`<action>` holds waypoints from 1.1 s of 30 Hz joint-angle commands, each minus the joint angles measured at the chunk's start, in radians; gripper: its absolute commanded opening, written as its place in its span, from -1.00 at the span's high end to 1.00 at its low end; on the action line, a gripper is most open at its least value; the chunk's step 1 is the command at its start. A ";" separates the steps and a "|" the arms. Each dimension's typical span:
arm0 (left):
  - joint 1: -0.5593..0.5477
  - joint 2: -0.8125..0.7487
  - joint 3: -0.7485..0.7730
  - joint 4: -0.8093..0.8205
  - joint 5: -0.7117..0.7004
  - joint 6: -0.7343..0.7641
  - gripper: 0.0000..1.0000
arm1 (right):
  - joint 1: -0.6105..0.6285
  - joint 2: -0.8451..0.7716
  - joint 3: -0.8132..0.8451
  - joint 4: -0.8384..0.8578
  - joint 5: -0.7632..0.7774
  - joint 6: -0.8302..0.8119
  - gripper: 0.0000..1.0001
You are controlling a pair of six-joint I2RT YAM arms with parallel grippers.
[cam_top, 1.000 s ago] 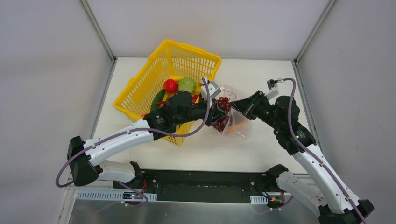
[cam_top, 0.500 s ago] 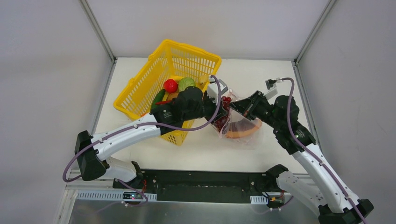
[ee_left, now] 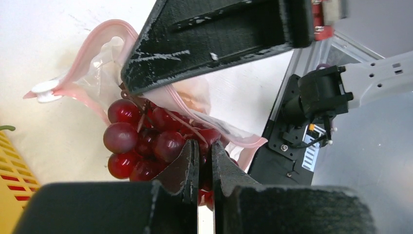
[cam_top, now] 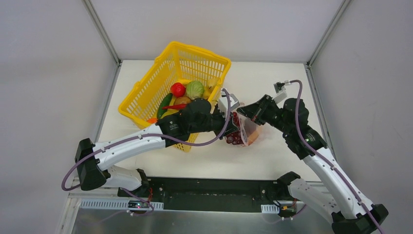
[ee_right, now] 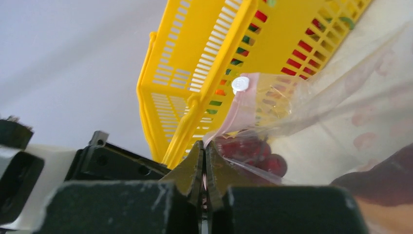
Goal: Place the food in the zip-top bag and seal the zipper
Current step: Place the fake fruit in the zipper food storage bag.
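Note:
The clear zip-top bag (cam_top: 251, 127) hangs between both grippers right of the basket. My right gripper (cam_top: 240, 116) is shut on its pink zipper (ee_right: 224, 119) edge, below the white slider (ee_right: 240, 84), and holds the mouth up. My left gripper (cam_top: 234, 129) is shut on a bunch of dark-red grapes (ee_left: 146, 141) at the bag's mouth, partly under the zipper lip (ee_left: 97, 31). The grapes also show through the plastic in the right wrist view (ee_right: 248, 152). The melon slice (cam_top: 253, 137) lies inside the bag. A red tomato (cam_top: 178, 89) and the green cabbage (cam_top: 195, 89) sit in the basket.
The yellow lattice basket (cam_top: 146, 97) stands at the table's left back, tilted, with my left arm lying across its near corner. The right gripper's black finger (ee_left: 219, 34) hangs just above the grapes. Grey walls close in the table.
My left gripper has moved a little nearer with the grapes, to the bag's mouth. The bag has been drawn up and bunched, so the melon slice shows less.

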 commanded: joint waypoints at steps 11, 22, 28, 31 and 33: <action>-0.011 0.091 0.105 0.026 -0.254 -0.023 0.89 | 0.001 -0.038 0.066 0.042 -0.185 -0.107 1.00; -0.012 0.094 0.101 0.133 -0.181 -0.005 0.31 | -0.001 -0.071 0.044 0.037 -0.002 0.007 1.00; -0.011 0.030 0.037 0.145 -0.180 -0.033 -0.02 | -0.007 -0.108 -0.008 0.101 0.108 0.091 1.00; -0.011 -0.017 0.012 0.151 -0.191 -0.030 -0.12 | -0.012 -0.112 -0.024 0.125 0.109 0.113 1.00; -0.012 -0.041 0.008 0.142 -0.193 -0.023 -0.18 | -0.012 -0.115 -0.038 0.137 0.104 0.121 1.00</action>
